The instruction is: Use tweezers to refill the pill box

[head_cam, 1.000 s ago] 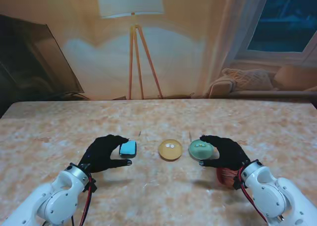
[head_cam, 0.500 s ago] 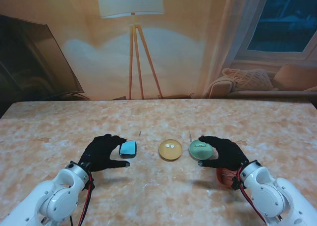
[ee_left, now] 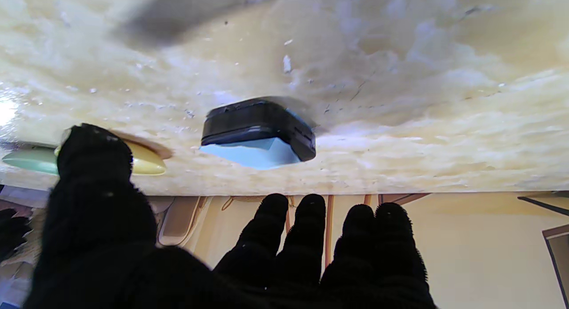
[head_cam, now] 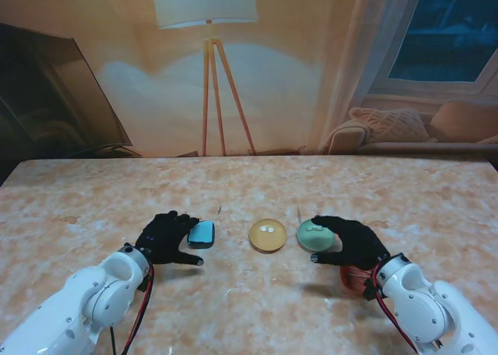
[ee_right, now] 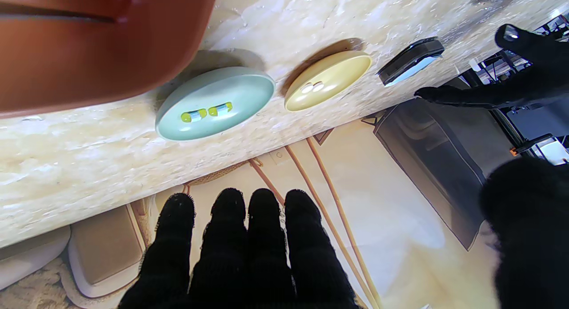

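The left hand (head_cam: 170,237) is lowering and reaching forward, its white forearm swinging in closer behind it. Its fingers are nearing the pill box (head_cam: 201,233), which is now lying apart from them and keeping still on the table. The right hand (head_cam: 348,240) is edging slightly leftward.
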Action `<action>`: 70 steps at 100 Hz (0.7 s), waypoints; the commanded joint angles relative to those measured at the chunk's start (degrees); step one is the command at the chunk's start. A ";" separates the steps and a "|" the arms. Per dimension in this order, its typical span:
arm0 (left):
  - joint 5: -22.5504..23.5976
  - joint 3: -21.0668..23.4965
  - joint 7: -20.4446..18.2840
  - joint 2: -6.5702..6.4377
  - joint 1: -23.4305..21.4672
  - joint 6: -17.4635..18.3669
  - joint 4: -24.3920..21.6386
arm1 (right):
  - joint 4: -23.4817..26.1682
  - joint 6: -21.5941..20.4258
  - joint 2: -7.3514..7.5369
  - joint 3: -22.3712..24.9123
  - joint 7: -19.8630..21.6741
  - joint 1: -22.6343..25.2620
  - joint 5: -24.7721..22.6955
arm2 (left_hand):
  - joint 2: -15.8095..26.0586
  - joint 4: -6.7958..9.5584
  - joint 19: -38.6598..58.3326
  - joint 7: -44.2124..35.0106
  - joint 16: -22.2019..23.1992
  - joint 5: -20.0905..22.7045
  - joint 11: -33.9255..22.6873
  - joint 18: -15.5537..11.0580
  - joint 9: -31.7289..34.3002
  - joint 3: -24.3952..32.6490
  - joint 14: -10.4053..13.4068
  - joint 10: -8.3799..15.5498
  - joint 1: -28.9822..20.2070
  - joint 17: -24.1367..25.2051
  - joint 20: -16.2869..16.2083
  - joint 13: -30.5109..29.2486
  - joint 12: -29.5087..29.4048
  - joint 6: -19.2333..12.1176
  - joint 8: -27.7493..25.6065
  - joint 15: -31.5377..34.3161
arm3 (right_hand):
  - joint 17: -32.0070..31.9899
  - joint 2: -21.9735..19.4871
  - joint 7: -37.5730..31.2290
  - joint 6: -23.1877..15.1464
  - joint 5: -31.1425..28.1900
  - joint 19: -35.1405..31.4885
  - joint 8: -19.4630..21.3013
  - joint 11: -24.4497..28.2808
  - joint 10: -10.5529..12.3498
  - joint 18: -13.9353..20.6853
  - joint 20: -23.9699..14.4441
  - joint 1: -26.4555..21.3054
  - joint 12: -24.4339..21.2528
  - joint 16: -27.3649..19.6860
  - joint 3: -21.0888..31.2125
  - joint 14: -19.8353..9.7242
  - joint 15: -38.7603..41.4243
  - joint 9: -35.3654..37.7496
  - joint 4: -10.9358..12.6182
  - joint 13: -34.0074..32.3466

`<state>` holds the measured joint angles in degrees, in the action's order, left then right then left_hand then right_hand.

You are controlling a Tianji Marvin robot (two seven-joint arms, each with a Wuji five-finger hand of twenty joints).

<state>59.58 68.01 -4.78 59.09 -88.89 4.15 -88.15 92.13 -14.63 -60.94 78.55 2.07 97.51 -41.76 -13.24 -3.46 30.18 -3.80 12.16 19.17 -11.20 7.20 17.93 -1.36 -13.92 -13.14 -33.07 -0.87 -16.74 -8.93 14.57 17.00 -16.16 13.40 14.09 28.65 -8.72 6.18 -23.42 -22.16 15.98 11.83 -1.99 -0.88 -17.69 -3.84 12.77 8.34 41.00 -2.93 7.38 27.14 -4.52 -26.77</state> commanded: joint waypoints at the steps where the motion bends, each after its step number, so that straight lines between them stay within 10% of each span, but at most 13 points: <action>1: -0.39 -0.65 -0.44 0.24 1.24 -0.54 1.30 | 0.02 0.06 -0.29 -0.23 1.12 0.56 0.13 | -0.83 0.31 -0.34 1.81 0.08 -2.11 -0.26 -0.34 -2.55 0.45 -1.65 -1.07 0.68 0.84 0.86 2.18 -0.58 2.00 0.91 0.36 | -0.03 -0.14 0.11 -0.35 0.19 -0.03 0.14 0.15 -0.23 0.02 0.78 0.17 -2.27 -0.74 -0.72 -0.57 -0.62 1.02 -1.21 -0.46; 70: -2.12 -14.00 3.37 0.43 15.32 -3.14 15.74 | -0.80 0.31 -0.30 -0.58 1.65 0.28 1.31 | -0.70 0.26 3.34 -1.18 0.99 -0.84 -2.85 0.00 -0.95 0.62 -1.51 -0.48 0.49 -0.05 -0.89 -0.12 0.23 0.40 -0.37 2.25 | 0.93 0.67 -0.43 -0.50 -0.69 -0.69 0.00 0.63 -0.40 -0.24 0.71 -2.17 -2.03 -0.59 -1.15 -0.37 -0.24 2.20 -1.14 -1.87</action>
<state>57.35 54.32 -0.67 59.27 -74.35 1.32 -72.60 91.57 -14.44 -60.91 78.16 3.20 97.37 -40.45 -13.24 -3.46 32.46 -2.92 12.23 17.74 -13.23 7.25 16.58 -1.36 -14.04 -13.88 -33.08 -0.93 -16.73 -8.97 14.54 17.64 -14.91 14.38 14.74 28.65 -8.73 6.18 -23.56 -22.25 15.98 12.38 -2.05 -1.37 -17.66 -5.68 12.77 8.34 40.87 -2.84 7.40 28.34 -4.52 -27.55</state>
